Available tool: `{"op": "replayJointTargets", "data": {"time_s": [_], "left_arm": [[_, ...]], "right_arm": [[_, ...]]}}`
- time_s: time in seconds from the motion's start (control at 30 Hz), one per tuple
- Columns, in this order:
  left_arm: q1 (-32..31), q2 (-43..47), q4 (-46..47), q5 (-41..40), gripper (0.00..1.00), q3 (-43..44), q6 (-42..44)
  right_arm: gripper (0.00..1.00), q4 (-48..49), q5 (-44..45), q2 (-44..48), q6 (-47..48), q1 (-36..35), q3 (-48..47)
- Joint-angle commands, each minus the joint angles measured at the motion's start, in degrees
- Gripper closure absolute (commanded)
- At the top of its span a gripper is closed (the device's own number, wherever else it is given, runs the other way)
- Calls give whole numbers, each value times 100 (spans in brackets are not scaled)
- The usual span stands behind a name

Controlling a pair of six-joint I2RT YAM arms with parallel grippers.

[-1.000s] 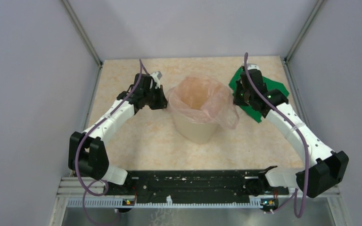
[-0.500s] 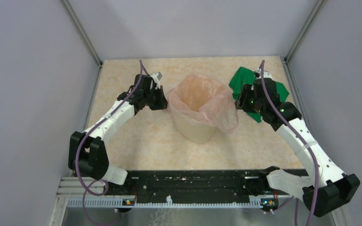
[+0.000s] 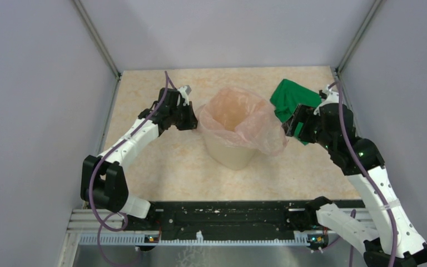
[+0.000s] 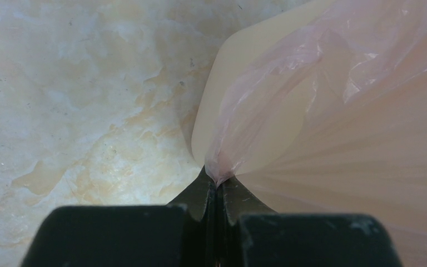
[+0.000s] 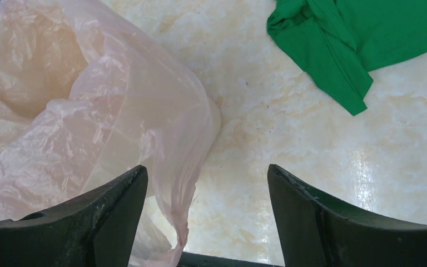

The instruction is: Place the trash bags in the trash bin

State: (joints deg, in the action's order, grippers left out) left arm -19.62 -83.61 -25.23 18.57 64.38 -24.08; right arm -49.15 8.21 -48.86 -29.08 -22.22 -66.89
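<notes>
Marbled beige desk (image 3: pixel 161 161), walled on three sides. Cream trash bin (image 3: pixel 231 154) upright mid-desk. Pink trash bag (image 3: pixel 239 114) sits inside the bin, film spread over the rim, loose flap hanging down the bin's right side. Green cloth (image 3: pixel 290 95) crumpled on the desk, right of the bin, apart from it. Left end effector (image 3: pixel 192 119) at the bin's left rim, fingers together, clamped on a pinch of bag film. Right end effector (image 3: pixel 289 127) just beside the hanging flap, fingers spread apart, holding nothing.
</notes>
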Motion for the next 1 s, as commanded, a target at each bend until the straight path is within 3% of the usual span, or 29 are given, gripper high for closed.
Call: {"op": "replayJointTargets", "data": {"time_s": [0.0,0.17,0.23,0.33,0.4,0.47,0.67,0.97], "left_arm": [[11,161,70,39,100,-7,78],[12,127,83,37,100,-2,85],[11,112,86,46,100,-13,80],[13,83,122,59,100,-51,59],[17,27,103,55,100,-46,-31],[25,-59,68,91,100,-31,-88],[92,-165,150,146,100,-85,-188],[407,-554,63,120,100,-15,-231]], "right_arm": [[20,-169,-432,95,32,42,18],[24,297,-1074,253,-249,42,648],[32,406,-1108,286,-366,42,873],[56,646,-1089,345,-562,43,1296],[80,805,-1059,342,-644,42,1668],[92,996,-1013,307,-737,42,1976],[100,1544,-859,101,-912,43,2677],[100,2327,-331,-666,-1007,42,3317]]}}
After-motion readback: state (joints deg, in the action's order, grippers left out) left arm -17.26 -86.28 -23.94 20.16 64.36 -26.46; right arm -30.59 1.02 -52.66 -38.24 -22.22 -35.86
